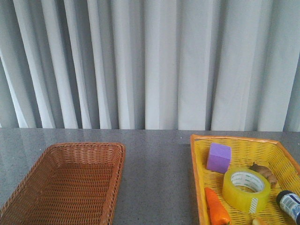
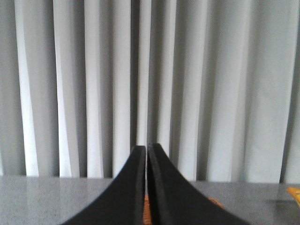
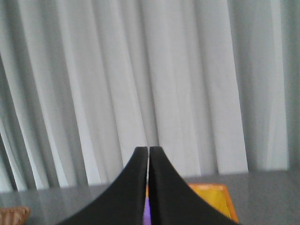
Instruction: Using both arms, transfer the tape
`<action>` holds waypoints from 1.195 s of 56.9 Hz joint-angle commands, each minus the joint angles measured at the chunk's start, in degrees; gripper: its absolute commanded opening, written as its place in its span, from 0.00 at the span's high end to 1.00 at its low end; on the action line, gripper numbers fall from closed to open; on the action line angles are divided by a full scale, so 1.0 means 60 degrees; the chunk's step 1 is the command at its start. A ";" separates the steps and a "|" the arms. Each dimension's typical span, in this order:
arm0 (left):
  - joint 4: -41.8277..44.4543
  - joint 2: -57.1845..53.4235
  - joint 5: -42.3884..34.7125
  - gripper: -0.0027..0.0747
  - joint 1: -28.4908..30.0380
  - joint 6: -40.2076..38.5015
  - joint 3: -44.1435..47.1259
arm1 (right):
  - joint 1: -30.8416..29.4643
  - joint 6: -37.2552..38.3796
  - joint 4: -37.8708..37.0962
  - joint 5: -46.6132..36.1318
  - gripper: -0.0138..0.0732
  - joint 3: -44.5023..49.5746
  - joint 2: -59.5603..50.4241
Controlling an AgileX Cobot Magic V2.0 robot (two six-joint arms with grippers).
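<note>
A grey speckled table point(image 1: 157, 178) with a faint sheen runs back to a wall of pale grey-white curtain point(image 1: 154, 61) hanging in long vertical folds, which fills the upper part of every view. On the table sit two baskets, well apart: a brown wicker basket point(image 1: 112, 187) on the left and a yellow-orange basket point(image 1: 199, 178) on the right. Neither arm shows in the front view. The left gripper point(image 2: 146, 149) has its two black fingers pressed together with only a hairline slit between them, holding nothing, raised above the table and pointing at the curtain; a sliver of orange-brown weave peeks out under its fingertips. The right gripper point(image 3: 148, 150) is likewise closed tip to tip and empty, with the yellow-orange basket's corner just beyond and below its fingers and a hint of purple showing beneath them. The tape point(image 1: 246, 190) lies flat inside the yellow-orange basket, apart from both grippers, its white core printed with small dark lettering too fine to read. Beside it are a purple cube point(image 1: 219, 157), an orange carrot point(image 1: 217, 207), a brown knobbly piece point(image 1: 263, 171) and a dark-capped bottle point(image 1: 290, 202) whose white label carries print that cannot be made out.
</note>
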 commanded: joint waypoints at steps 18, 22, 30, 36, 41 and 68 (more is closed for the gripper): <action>-0.0305 0.3230 -0.0417 0.97 0.0002 -0.0191 -0.2509 | -0.0037 0.0031 0.0307 0.3627 0.84 -0.3161 0.3872; -0.0306 0.3522 -0.0115 0.97 0.0002 -0.0202 -0.2509 | -0.0037 0.0031 0.0319 0.3628 0.84 -0.3160 0.4123; -0.0251 0.4134 0.0815 0.96 0.0011 -0.0202 -0.2509 | -0.0025 -0.0057 0.0597 0.3682 0.84 -0.3160 0.4690; -0.0171 0.4587 0.1188 0.96 0.0011 -0.0165 -0.2509 | -0.0025 -0.0789 0.0659 0.3731 0.84 -0.3160 0.5045; -0.0171 0.4862 0.1252 0.95 0.0011 0.0326 -0.2509 | -0.0025 -0.1687 0.0829 0.3731 0.82 -0.3160 0.5289; -0.0367 0.5098 0.0169 0.45 0.0011 0.0864 -0.2510 | -0.0025 -0.3797 0.2432 0.3897 0.23 -0.3172 0.5869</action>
